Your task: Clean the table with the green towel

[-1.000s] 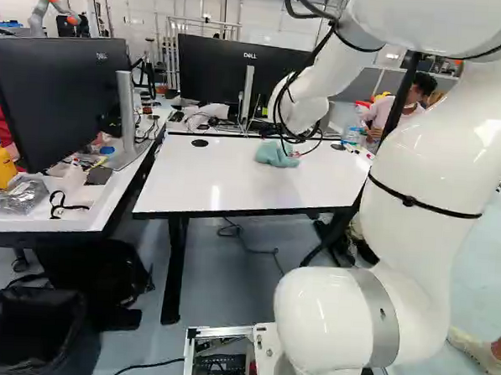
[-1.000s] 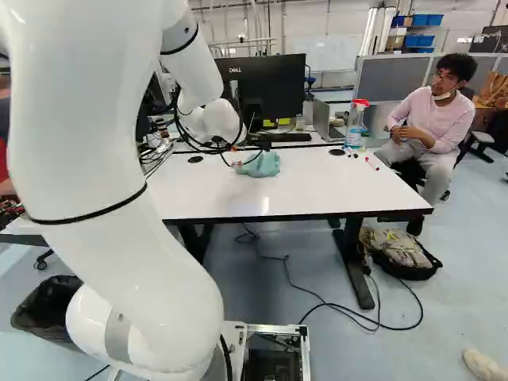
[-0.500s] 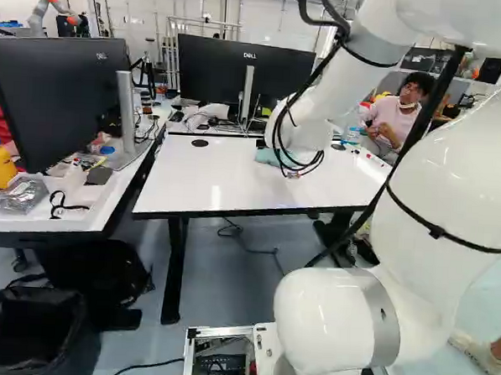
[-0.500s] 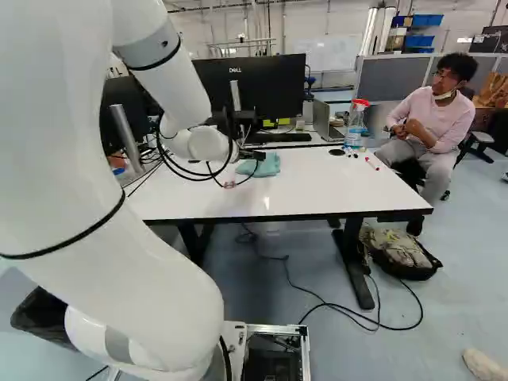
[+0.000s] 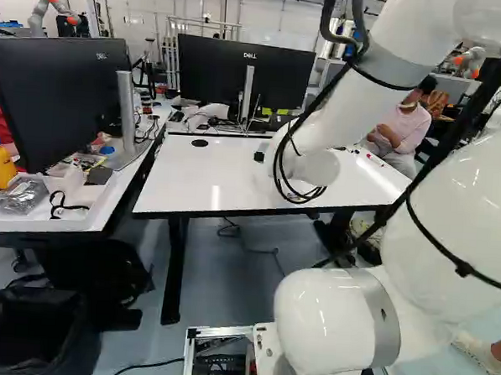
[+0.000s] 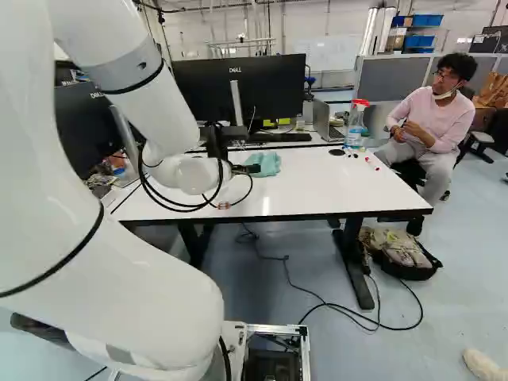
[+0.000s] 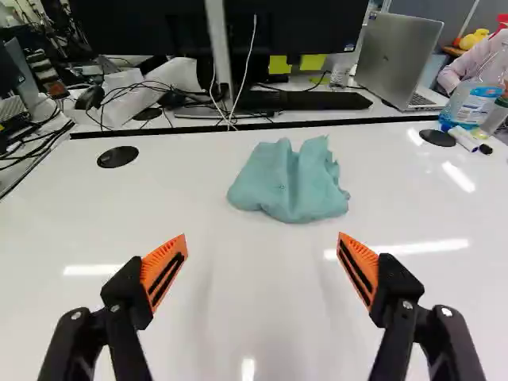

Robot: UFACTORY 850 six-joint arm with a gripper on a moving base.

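At the near side of the towel in the right base view, part of my gripper (image 6: 247, 168) shows past the white wrist. The wrist view has the gripper (image 7: 262, 243) wide open, its orange pads apart and only bare tabletop between them. Ahead of the fingers lies the green towel (image 7: 287, 184), a crumpled pale teal heap with raised folds, not touched by either finger. In the right base view the towel (image 6: 265, 163) sits on the white table (image 6: 333, 184); in the left base view the arm hides it.
Behind the towel stand a monitor (image 6: 274, 83), a keyboard (image 7: 305, 101) and a laptop (image 7: 401, 59). A spray bottle (image 6: 355, 125) and markers (image 6: 371, 163) are at the table's far right. Another monitor (image 5: 57, 102) rises at the left. Another robot (image 5: 51, 7) is far back.
The arm has moved level, its wrist coming back toward the base over the table. In the left base view it now covers the towel, which has not moved. The base stands still.
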